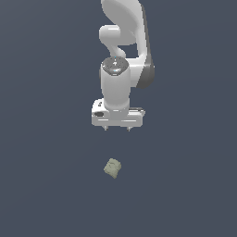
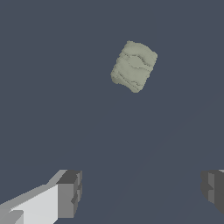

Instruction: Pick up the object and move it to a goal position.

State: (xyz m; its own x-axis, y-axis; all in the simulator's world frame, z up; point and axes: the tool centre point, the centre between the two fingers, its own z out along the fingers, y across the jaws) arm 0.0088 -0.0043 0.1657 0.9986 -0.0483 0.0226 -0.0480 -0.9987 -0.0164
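Plain dark floor beneath, the gripper [image 1: 117, 128] hangs wide open, empty, above the object [image 1: 112, 168]

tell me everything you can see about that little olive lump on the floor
The object is a small pale olive-beige block with rounded corners and a faintly mottled, layered-looking surface. It lies alone on the flat dark surface, turned askew, and nothing touches it. The open gripper hangs above it, well apart.

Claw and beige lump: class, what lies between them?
Nothing. In the exterior view the open claw hangs apart from the lump, with only bare dark floor between; the wrist view agrees.
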